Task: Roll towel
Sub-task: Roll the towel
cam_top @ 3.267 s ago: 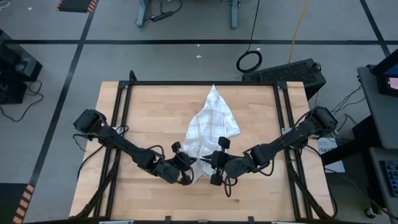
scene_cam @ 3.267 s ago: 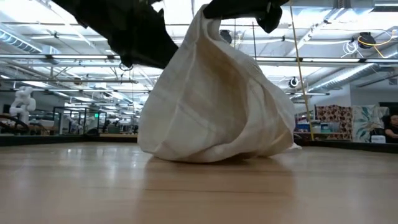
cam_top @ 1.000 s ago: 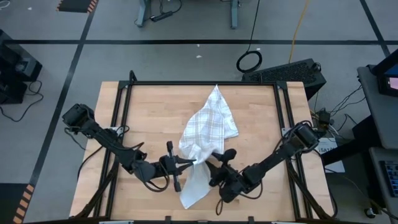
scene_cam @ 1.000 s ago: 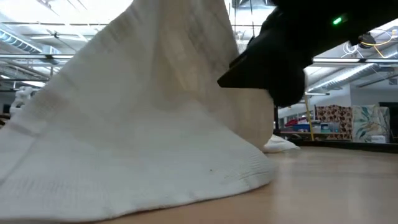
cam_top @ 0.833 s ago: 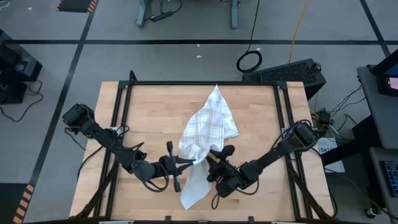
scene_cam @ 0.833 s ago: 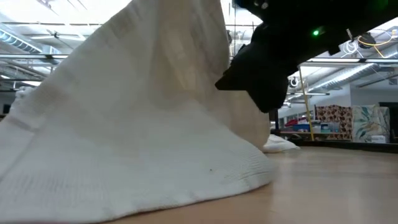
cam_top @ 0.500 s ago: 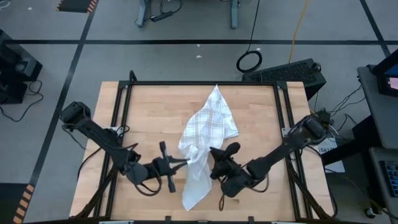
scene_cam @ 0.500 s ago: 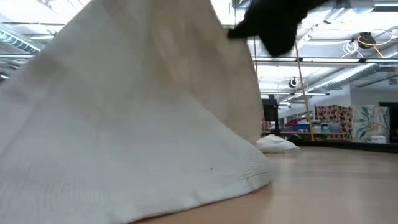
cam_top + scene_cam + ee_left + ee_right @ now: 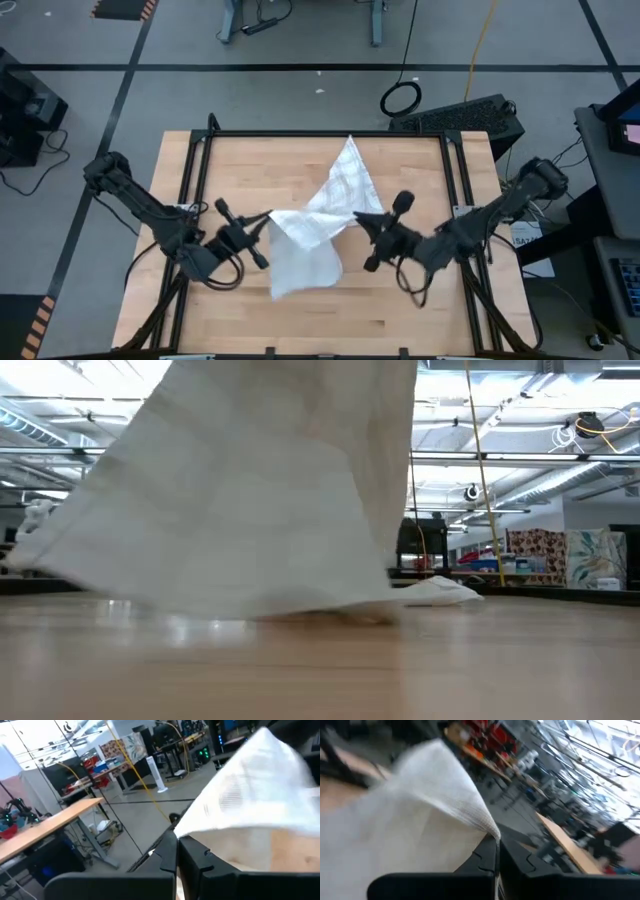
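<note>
While I watch from above, my left gripper (image 9: 265, 222) sits over the left half of the wooden table (image 9: 420, 300), its fingers pressed fully together on one edge of the towel (image 9: 315, 235). In the left wrist view the dark fingers (image 9: 192, 857) meet with white cloth pinched at their tips (image 9: 176, 838).

Moving right, the towel is a white cloth with thin grey check lines, stretched between both grippers near the table's middle. One corner trails toward the far edge and a loose flap hangs toward the near edge. In the low view it hangs as a broad white sheet (image 9: 250, 500) with its lower edge touching the tabletop.

Further right, my right gripper (image 9: 358, 218) is also clamped tight on the cloth; its wrist view shows a towel edge (image 9: 470, 815) caught where the fingers (image 9: 512, 855) meet.

Compared with a second ago, the right gripper was wide apart beside the towel and has now closed on it. Both grippers have moved apart and away from the near edge, spreading the cloth wider.
</note>
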